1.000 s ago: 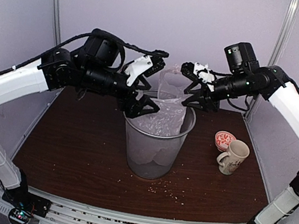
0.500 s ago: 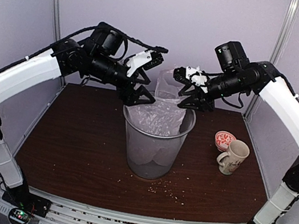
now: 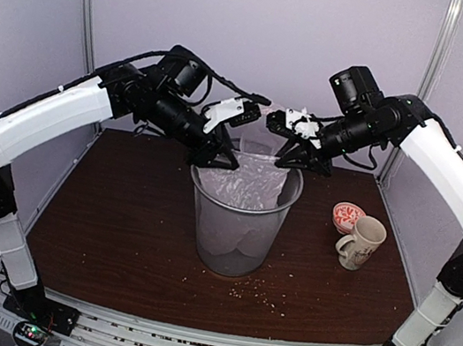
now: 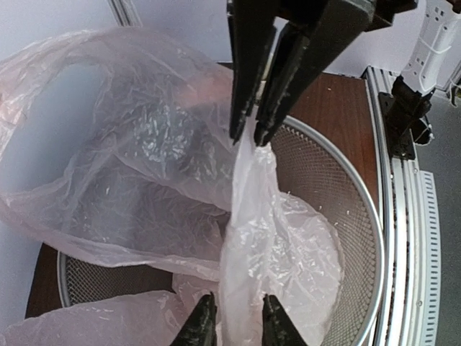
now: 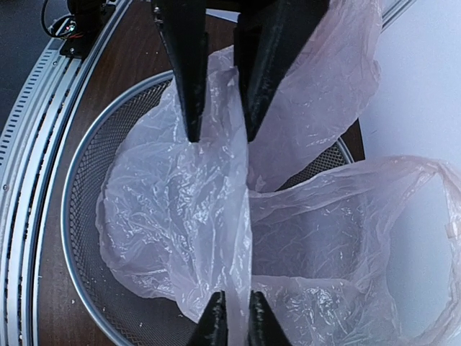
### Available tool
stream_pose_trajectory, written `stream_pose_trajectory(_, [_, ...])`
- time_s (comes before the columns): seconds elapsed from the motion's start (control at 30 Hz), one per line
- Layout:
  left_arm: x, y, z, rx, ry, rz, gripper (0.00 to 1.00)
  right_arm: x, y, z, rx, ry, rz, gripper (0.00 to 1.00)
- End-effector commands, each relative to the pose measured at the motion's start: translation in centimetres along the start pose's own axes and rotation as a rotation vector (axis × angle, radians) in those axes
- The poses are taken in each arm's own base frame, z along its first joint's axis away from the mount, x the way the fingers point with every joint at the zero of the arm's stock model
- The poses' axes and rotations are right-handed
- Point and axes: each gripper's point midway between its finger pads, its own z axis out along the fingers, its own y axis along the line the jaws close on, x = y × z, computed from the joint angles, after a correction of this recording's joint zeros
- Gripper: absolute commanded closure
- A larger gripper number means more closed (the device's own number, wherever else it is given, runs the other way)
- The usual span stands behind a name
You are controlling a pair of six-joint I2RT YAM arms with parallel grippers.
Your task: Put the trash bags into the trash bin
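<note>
Handling of trash bag (image 5: 302, 238): judged near weightless, limp, wrinkly and slippery. Unlikely to hold any shape; likely to billow and spring back out once released. Easily torn on a fingertip. Best taken at a gathered fold or a loop handle, not at flat film.

Location: half inside the trash bin (image 5: 79, 194). Lower part slumped within the mesh wall; upper part, with one loop handle, standing above the metal rim on the far side.

Left gripper (image 4: 248, 137): partly closed on a thicker fold of film, over the bin mouth.

Right gripper (image 5: 220, 135): narrowed onto a thinner fold, slit filled with film; firmness of hold not to be told.

Left arm (image 3: 52, 119) and right arm (image 3: 451, 176): reaching in from either side, elbows high, wrists bent down, fingertips facing each other just above the rim.
</note>
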Motion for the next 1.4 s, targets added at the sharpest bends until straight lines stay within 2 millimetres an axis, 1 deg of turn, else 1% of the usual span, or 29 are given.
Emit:
stream_pose_trajectory(0.0, [-1.9, -1.4, -1.6, 0.043, -0.061, 0.018, 0.87, -0.4, 1.1, -0.8, -0.012, -0.007, 0.010, 0.98])
stream_pose_trajectory(0.03, [-2.0, -1.8, -1.8, 0.046, -0.063, 0.020, 0.92, -0.3, 1.3, -0.9, -0.012, -0.006, 0.014, 1.00])
stream_pose_trajectory(0.07, [-2.2, -2.4, -2.1, 0.048, -0.070, 0.024, 0.95, -0.2, 1.6, -1.0, -0.011, -0.005, 0.018, 1.00])
stream_pose_trajectory(0.13, [-1.8, -3.5, -2.0, 0.057, -0.070, 0.019, 1.00, 0.1, 2.3, -1.3, -0.006, -0.008, 0.027, 1.00])
stream_pose_trajectory(0.27, [-1.6, -5.8, -1.9, 0.043, -0.092, 0.017, 1.00, 0.5, 4.3, -2.1, 0.015, -0.032, 0.051, 1.00])
stream_pose_trajectory(0.33, [-1.7, -6.8, -2.2, 0.038, -0.107, 0.014, 1.00, 0.2, 5.5, -2.8, 0.017, -0.054, 0.054, 1.00])
stream_pose_trajectory(0.43, [-2.4, -7.6, -2.9, 0.020, -0.154, 0.003, 1.00, 0.1, 6.9, -3.1, 0.005, -0.073, 0.067, 1.00])
stream_pose_trajectory(0.5, [-2.5, -8.3, -3.0, 0.019, -0.173, -0.009, 1.00, 0.2, 7.6, -3.0, -0.002, -0.076, 0.077, 1.00])
stream_pose_trajectory(0.6, [-1.7, -9.1, -2.4, -0.005, -0.162, -0.035, 1.00, 0.5, 8.7, -2.8, -0.005, -0.085, 0.078, 1.00])
stream_pose_trajectory(0.63, [-1.3, -9.4, -2.0, -0.018, -0.155, -0.047, 1.00, 0.8, 9.0, -2.7, -0.007, -0.085, 0.110, 1.00])
stream_pose_trajectory(0.73, [0.0, -10.0, -0.9, -0.046, -0.135, -0.093, 1.00, 1.3, 10.0, -2.3, -0.008, -0.101, 0.147, 1.00])
stream_pose_trajectory(0.87, [1.7, -11.5, 0.8, -0.061, -0.120, -0.124, 1.00, 2.4, 11.4, -1.3, -0.024, -0.100, 0.185, 1.00])
stream_pose_trajectory(0.97, [3.2, -12.0, 1.8, -0.080, -0.100, -0.151, 1.00, 3.0, 12.1, -0.8, -0.026, -0.101, 0.200, 1.00])
stream_pose_trajectory(1.1, [5.2, -11.5, 2.6, -0.144, -0.099, -0.192, 1.00, 3.9, 12.3, 0.1, -0.003, -0.103, 0.227, 1.00])
stream_pose_trajectory(1.2, [6.5, -9.8, 2.4, -0.267, -0.163, -0.231, 1.00, 5.1, 12.0, 1.2, 0.043, -0.103, 0.244, 1.00])
stream_pose_trajectory(1.3, [7.7, -9.4, 2.2, -0.308, -0.268, -0.261, 1.00, 6.1, 12.0, 2.2, 0.088, -0.124, 0.261, 1.00])
stream_pose_trajectory(1.33, [8.6, -9.4, 2.4, -0.318, -0.287, -0.271, 1.00, 6.3, 11.9, 2.4, 0.105, -0.134, 0.268, 1.00])
stream_pose_trajectory(1.37, [9.0, -9.1, 2.3, -0.337, -0.313, -0.289, 1.00, 6.5, 11.8, 2.7, 0.123, -0.143, 0.274, 1.00])
